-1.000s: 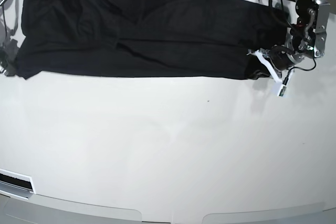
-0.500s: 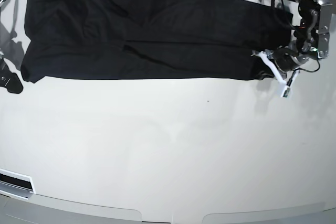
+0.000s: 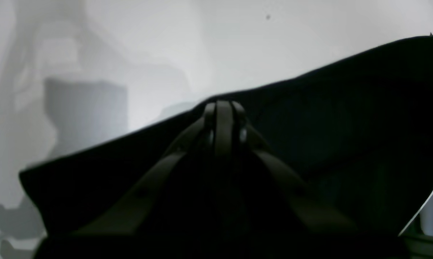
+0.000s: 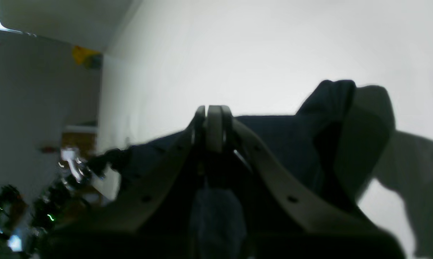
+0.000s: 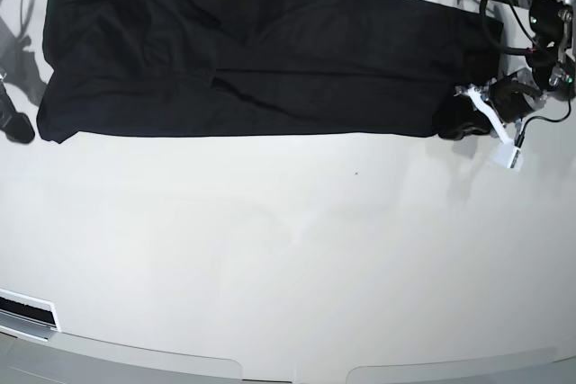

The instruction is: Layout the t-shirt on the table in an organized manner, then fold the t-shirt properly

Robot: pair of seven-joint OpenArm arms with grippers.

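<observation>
The t-shirt [image 5: 261,56] lies stretched in a long band across the far side of the table [image 5: 288,258], folded lengthwise with creases near its middle; this looks like the laying-out step, not yet the final folds; the left gripper [image 5: 457,116] is shut and empty above the shirt's end at the base view's right, jaws together over black cloth in its wrist view; the right gripper [image 4: 213,118] has its jaws pressed together, and seems to hold nothing, though the dim view leaves that uncertain; the cloth [image 4: 292,144] lies just beyond it; next, each arm probably needs a fresh grip on its corner so both ends can be drawn taut and smoothed
</observation>
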